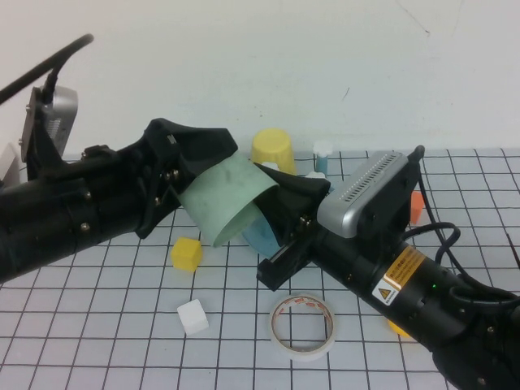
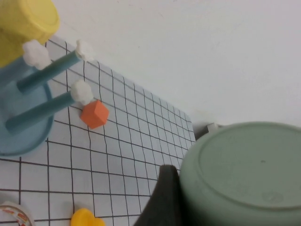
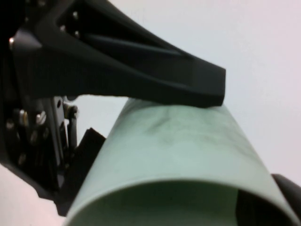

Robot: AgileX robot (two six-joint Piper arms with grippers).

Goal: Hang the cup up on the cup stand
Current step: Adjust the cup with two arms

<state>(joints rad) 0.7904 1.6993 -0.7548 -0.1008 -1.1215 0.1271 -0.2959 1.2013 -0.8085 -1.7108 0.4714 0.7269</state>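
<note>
The mint-green cup (image 1: 227, 199) hangs tilted in the air between both arms, mouth toward the right arm. My left gripper (image 1: 213, 191) is open at its base end; one of its fingers (image 2: 164, 197) presses the cup (image 2: 244, 174) and another lies along the cup (image 3: 174, 150). My right gripper (image 1: 272, 177) is shut on the rim, one finger inside the mouth and one outside (image 3: 270, 200). The blue cup stand (image 1: 260, 236) sits just behind and below, mostly hidden. In the left wrist view the stand (image 2: 28, 136) shows white-knobbed pegs.
A yellow cup (image 1: 272, 150) sits upside down on one peg of the stand. On the gridded table lie a yellow cube (image 1: 186, 253), a white cube (image 1: 192, 316), a tape roll (image 1: 305, 325) and an orange block (image 1: 416, 207). A white wall stands behind.
</note>
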